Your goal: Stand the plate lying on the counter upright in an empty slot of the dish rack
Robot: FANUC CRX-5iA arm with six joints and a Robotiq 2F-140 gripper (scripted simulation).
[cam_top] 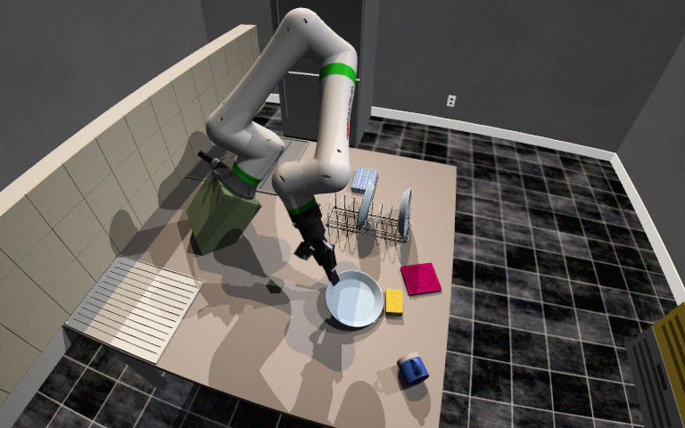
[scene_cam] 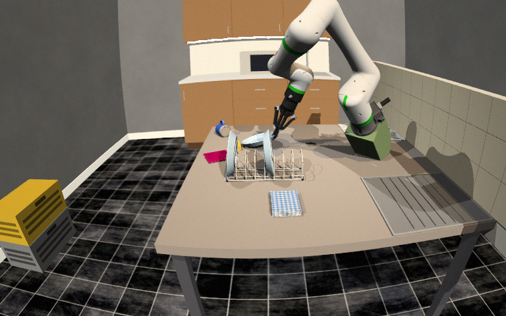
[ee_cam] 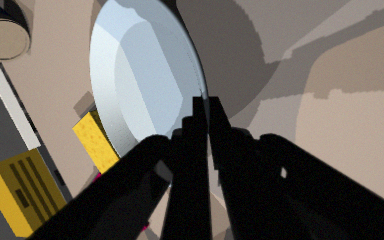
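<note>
The light blue plate point(cam_top: 355, 300) point(scene_cam: 255, 139) point(ee_cam: 149, 75) is tilted, its rim at my gripper raised and its far side low near the sponge. Whether its low edge touches the counter is unclear. My gripper point(cam_top: 334, 280) point(scene_cam: 274, 136) point(ee_cam: 204, 112) is shut on the plate's rim, one finger inside and one outside. The wire dish rack point(cam_top: 387, 237) point(scene_cam: 247, 180) stands level on the counter. One plate point(cam_top: 366, 204) point(scene_cam: 269, 153) stands upright near its middle, another plate point(cam_top: 405, 212) point(scene_cam: 231, 155) at the end by the pink cloth. Slots between them and on the other side are empty.
A yellow sponge point(cam_top: 394, 301) point(ee_cam: 96, 142) lies close beside the plate. A pink cloth point(cam_top: 420, 278) point(scene_cam: 215, 156) lies between rack and sponge, near the counter edge. A blue mug point(cam_top: 413, 369) point(scene_cam: 219, 128) lies farther off. A checked cloth point(cam_top: 364, 179) point(scene_cam: 285, 203) lies behind the rack.
</note>
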